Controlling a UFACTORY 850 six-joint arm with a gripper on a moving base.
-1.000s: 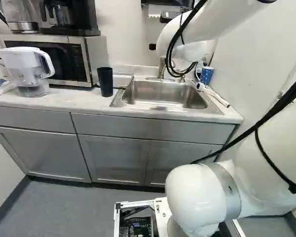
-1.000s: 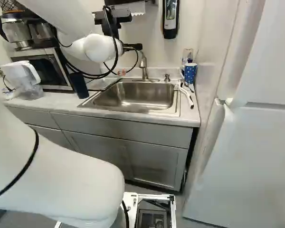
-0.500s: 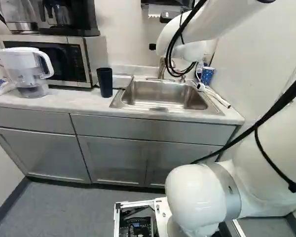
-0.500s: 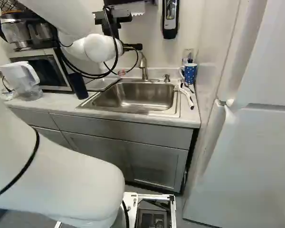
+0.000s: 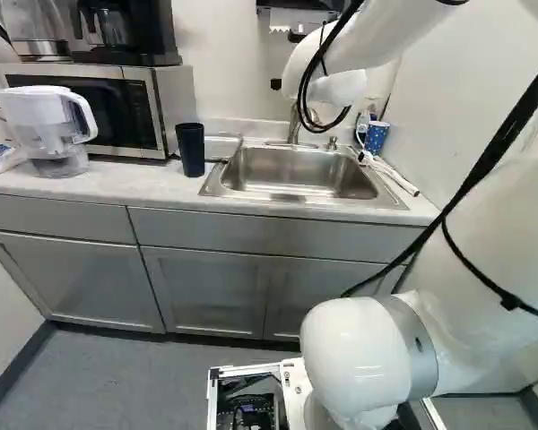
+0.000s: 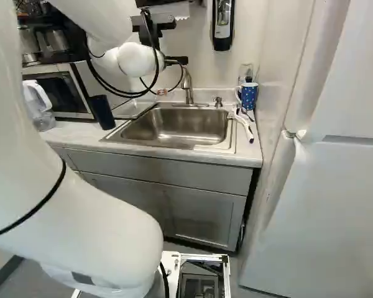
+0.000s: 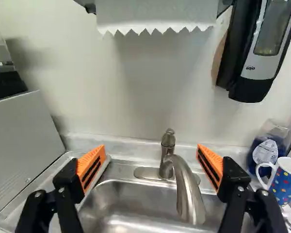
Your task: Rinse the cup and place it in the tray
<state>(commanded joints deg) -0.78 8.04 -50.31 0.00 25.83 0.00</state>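
My gripper (image 6: 174,61) is high over the sink in the right base view, its fingers partly hidden by the wrist. The wrist view shows the gripper (image 7: 150,158) open, nothing held, with the faucet (image 7: 184,187) ahead of the gap. A black cup (image 5: 191,149) stands upright on the counter beside the microwave. Between that cup and the sink (image 6: 174,127) lies a flat pale tray (image 6: 134,110). A blue spotted mug (image 7: 284,180) stands right of the sink, beyond the right finger.
Behind the black cup is a microwave (image 5: 134,103), with a white water pitcher (image 5: 49,121) in front of it. A soap dispenser (image 7: 262,48) and paper towel (image 7: 155,14) hang above. A white brush (image 6: 244,127) lies by the mug. A fridge (image 6: 323,186) stands right.
My arm has shifted: its large lower link swings to the right in the right base view, now covering part of the pitcher, and the wrist has moved slightly. The base stays put; the gripper remains open.
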